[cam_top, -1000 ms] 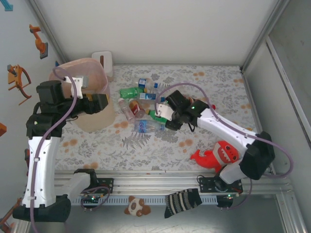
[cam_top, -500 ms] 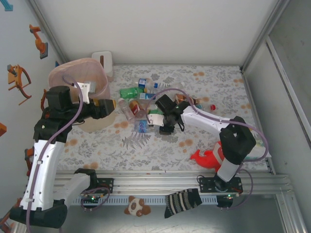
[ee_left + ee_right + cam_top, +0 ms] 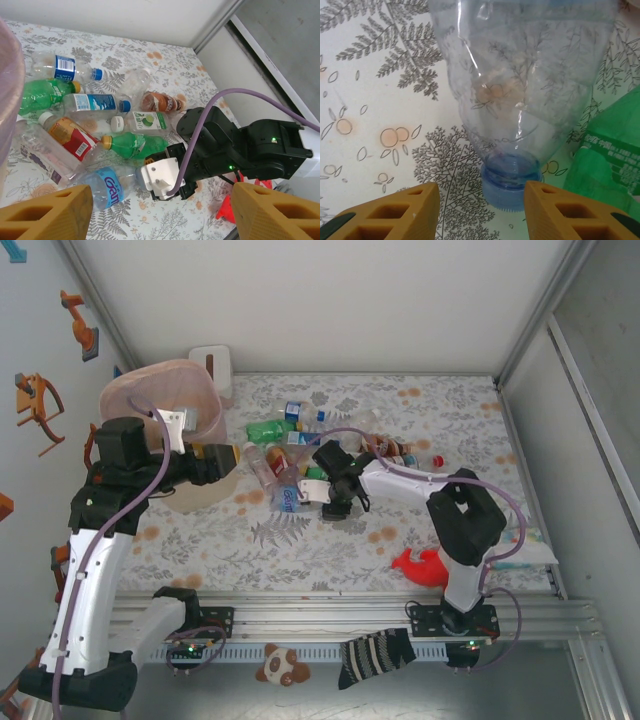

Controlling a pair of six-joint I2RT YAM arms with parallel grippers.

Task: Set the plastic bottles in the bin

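Note:
Several plastic bottles (image 3: 285, 435) lie in a heap mid-table. A clear bottle with a blue label (image 3: 290, 498) lies nearest the front. Its blue cap (image 3: 512, 186) sits between the fingers of my right gripper (image 3: 480, 207), closer to the right finger (image 3: 570, 212); the jaws are apart and do not pinch it. A green bottle (image 3: 610, 155) lies just to the right. My left gripper (image 3: 226, 455) hangs beside the pale-pink bin (image 3: 150, 390), open and empty, looking over the heap and the blue-labelled bottle (image 3: 107, 186).
A small white box (image 3: 212, 365) stands behind the bin. A red plush toy (image 3: 425, 565) lies at the front right beside the right arm. The right arm's cable (image 3: 200, 135) loops over the heap. Metal frame walls close the table's back and right side.
My right gripper has come down and a little left to the blue-labelled bottle's cap end. The left gripper shifted a little to the right, away from the bin, then held still.

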